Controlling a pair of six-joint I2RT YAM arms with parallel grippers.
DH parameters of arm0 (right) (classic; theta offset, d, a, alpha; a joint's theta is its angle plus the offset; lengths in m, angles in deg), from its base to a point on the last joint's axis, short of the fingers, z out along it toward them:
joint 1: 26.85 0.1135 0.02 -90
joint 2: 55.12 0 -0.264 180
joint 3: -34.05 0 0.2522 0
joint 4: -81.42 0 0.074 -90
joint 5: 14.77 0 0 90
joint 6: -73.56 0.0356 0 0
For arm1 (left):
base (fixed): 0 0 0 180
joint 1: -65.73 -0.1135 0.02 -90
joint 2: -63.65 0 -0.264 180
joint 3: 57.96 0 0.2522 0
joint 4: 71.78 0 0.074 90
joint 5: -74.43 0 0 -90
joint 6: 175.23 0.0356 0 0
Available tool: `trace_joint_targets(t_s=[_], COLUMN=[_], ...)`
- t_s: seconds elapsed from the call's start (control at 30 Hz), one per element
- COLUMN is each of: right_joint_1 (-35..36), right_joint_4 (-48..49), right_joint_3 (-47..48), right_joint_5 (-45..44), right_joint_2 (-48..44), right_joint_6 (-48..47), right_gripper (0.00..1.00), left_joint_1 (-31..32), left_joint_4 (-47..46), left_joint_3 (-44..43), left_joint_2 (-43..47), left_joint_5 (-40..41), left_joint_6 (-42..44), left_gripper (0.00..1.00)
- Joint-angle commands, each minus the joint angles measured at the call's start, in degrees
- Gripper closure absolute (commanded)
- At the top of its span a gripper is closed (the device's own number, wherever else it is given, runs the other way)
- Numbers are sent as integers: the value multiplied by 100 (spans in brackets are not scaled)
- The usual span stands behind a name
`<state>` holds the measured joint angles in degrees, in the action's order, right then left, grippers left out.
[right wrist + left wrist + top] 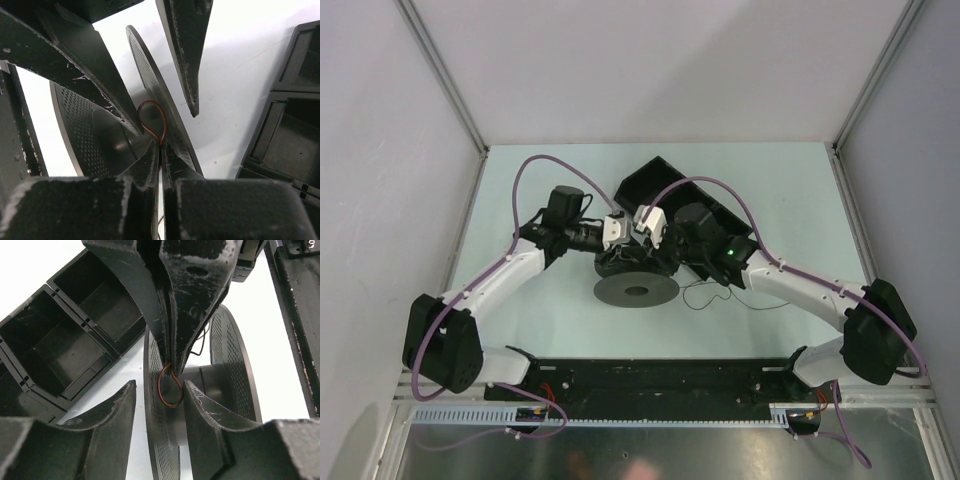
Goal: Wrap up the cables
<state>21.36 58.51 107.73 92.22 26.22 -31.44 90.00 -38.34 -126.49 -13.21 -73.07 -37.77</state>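
The cable is a very thin copper-brown wire. Its end forms a small loop above the hub of the dark grey flanged spool. My right gripper is shut on the wire just below that loop, between the spool's flanges. The loop also shows in the left wrist view. My left gripper is open, its fingers straddling the wire loop without pinching it. In the top view both grippers, left and right, meet over the spool. The rest of the cable trails right on the table.
A black compartment tray lies behind the spool, close to both wrists; it shows in the left wrist view and the right wrist view. A black rail runs along the near edge. Purple arm hoses arch above.
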Motion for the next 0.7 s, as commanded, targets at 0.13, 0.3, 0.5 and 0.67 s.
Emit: trace_joint_targets(t_s=[0.13,0.3,0.5,0.67], right_joint_1=[-4,-12,-86,-176], right_joint_4=[311,362,368,261], right_joint_3=[175,185,177,183], right_joint_5=[12,9,10,19], right_joint_2=[77,98,105,55], right_joint_6=[109,119,160,194], right_gripper=[100,100,100,96], left_joint_1=[66,89,104,104], left_joint_4=[-424,-509,-515,-517], left_joint_3=[-25,29,125,225], left_joint_2=[5,0,32,143], left_joint_5=[0,-27,-23,87], left_joint_6=[-161,-184,-60,-5], left_gripper=[59,74,86,99])
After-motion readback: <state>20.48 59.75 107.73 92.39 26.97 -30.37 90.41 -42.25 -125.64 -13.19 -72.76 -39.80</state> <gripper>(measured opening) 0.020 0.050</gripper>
